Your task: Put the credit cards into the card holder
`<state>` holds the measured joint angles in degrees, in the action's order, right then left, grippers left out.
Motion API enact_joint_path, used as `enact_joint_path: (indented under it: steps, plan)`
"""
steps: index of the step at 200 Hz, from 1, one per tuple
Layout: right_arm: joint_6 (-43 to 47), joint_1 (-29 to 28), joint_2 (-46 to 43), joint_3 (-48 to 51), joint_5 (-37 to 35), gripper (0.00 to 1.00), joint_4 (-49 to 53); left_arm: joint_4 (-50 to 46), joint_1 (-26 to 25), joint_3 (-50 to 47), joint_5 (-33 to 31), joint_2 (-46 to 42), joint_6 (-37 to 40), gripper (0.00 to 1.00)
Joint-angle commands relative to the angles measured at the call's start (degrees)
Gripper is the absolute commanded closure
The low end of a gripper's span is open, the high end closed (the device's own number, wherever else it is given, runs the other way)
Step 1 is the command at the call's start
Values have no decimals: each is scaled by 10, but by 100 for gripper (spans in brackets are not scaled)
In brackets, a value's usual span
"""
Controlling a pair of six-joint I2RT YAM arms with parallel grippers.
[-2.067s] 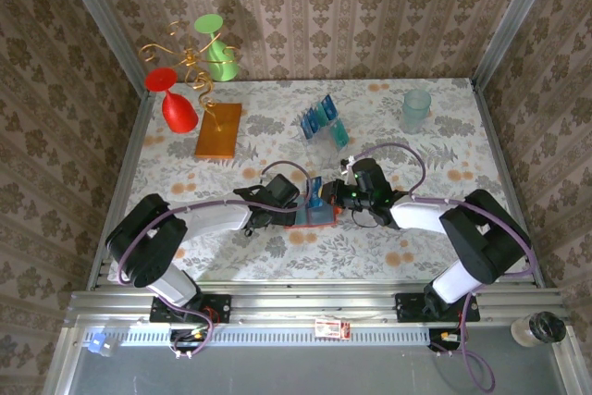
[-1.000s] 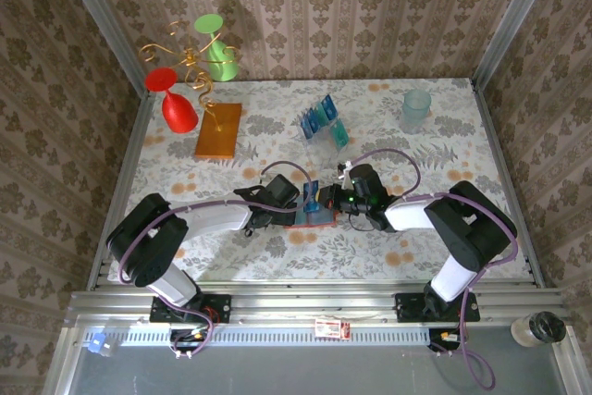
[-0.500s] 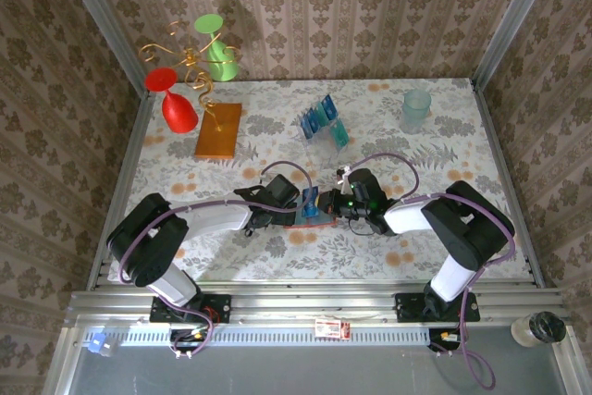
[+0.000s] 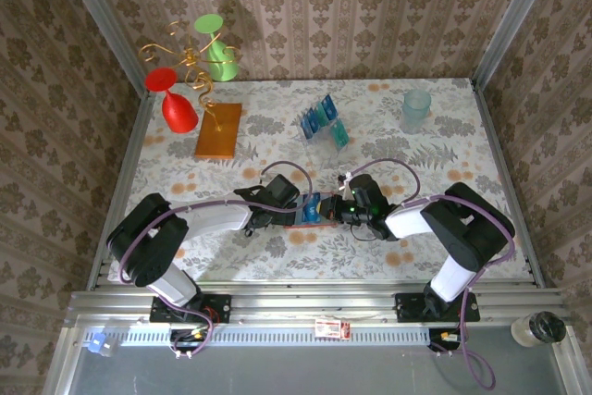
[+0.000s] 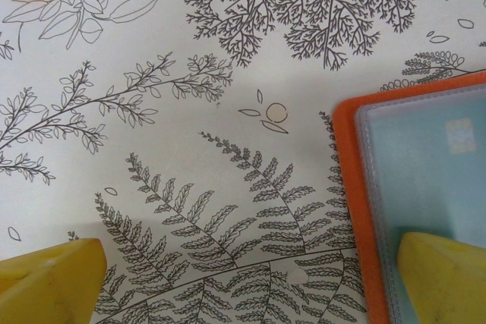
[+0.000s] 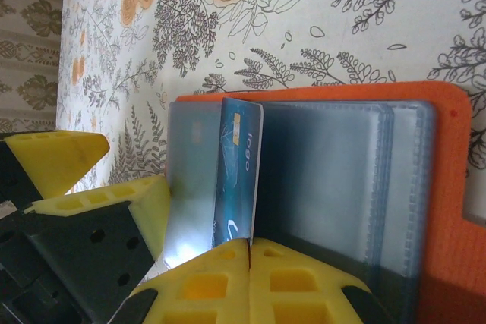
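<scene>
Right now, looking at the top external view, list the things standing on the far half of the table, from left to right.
red goblet → orange-brown slab → clear card rack → pale green tumbler

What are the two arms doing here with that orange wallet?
The holder lies open on the table between the arms. The right fingers are shut on a dark blue card that stands on edge among the pockets. The left fingers are open, one over the holder, apparently steadying it. More cards wait in the clear rack behind.
</scene>
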<state>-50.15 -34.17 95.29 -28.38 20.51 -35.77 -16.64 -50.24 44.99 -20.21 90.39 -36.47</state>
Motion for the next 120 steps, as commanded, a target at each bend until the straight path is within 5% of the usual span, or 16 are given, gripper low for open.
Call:
enact_joint_path:
  steps: [1, 120]
  plan:
    - [0, -9, -14, 7, -22, 100, 38, -5, -2, -11, -7, 14, -10, 0]
    - [-7, -21, -25, 0, -64, 100, 105, -2, -1, -12, -6, 16, -9, 0]
